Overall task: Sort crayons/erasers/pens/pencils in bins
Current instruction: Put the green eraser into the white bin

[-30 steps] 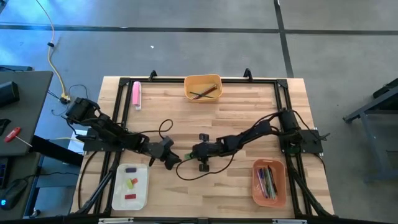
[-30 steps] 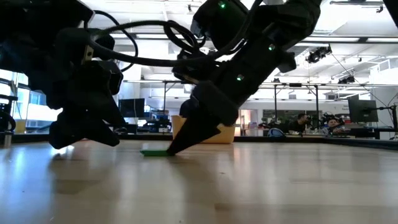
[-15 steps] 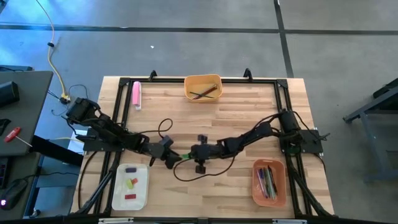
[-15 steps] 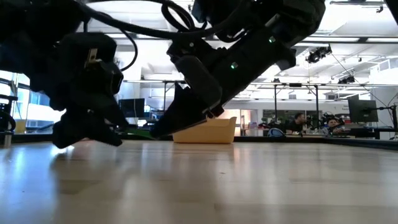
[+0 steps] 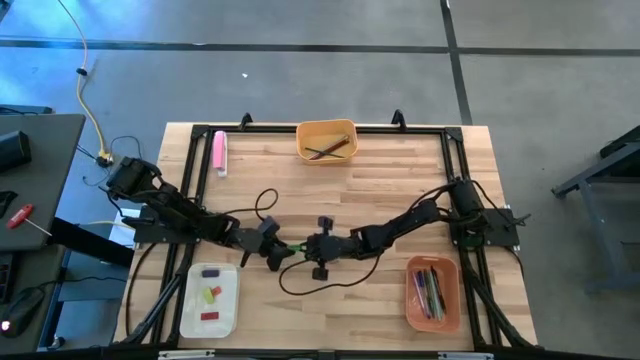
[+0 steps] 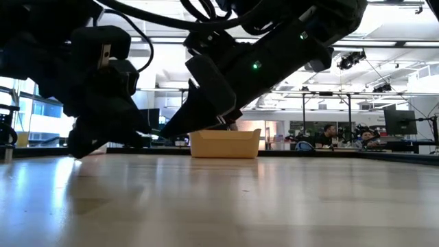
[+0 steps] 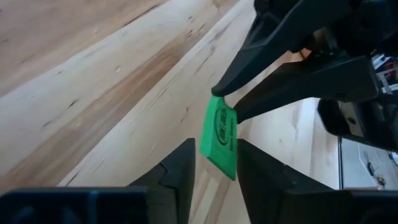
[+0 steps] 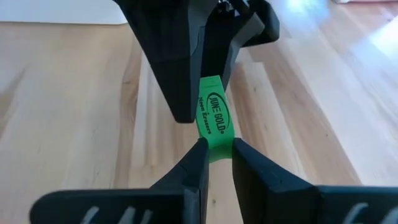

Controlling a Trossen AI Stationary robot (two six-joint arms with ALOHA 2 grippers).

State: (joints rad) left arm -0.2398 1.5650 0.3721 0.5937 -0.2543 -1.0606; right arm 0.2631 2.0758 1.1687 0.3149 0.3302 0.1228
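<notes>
A flat green eraser (image 8: pixel 214 112) with black print is held off the table between my two grippers, near the table's middle (image 5: pixel 295 246). My right gripper (image 8: pixel 216 155) is shut on one end of it. My left gripper (image 7: pixel 214 163) is open. Its fingers stand close on either side of the eraser's other end (image 7: pixel 219 149), and I cannot tell whether they touch it. The white bin (image 5: pixel 190 310) at the near left holds a few short pieces. The yellow-orange bin (image 5: pixel 300 140) holds dark sticks. The salmon bin (image 5: pixel 410 295) holds bright pens. My right gripper pinches the eraser's end (image 8: pixel 214 140) between its two fingertips, on the two narrow side edges. The fingers come at a slant from the table's right and lie along the eraser. The eraser is held printed face up, clear of the table, pointing toward my left gripper.
A thick pink bar (image 5: pixel 219 152) lies at the far left. Black cables (image 5: pixel 265 205) loop over the wood behind my left gripper and below my right gripper (image 5: pixel 320 282). A black frame (image 5: pixel 200 170) runs round the table's edge. People sit in the room beyond (image 6: pixel 333 134).
My right gripper has lifted the green eraser off the table and carried it up and a little toward the table's left, into the gap between my left gripper's fingers. The eraser has gone from lying on the table to being held flat in the air.
</notes>
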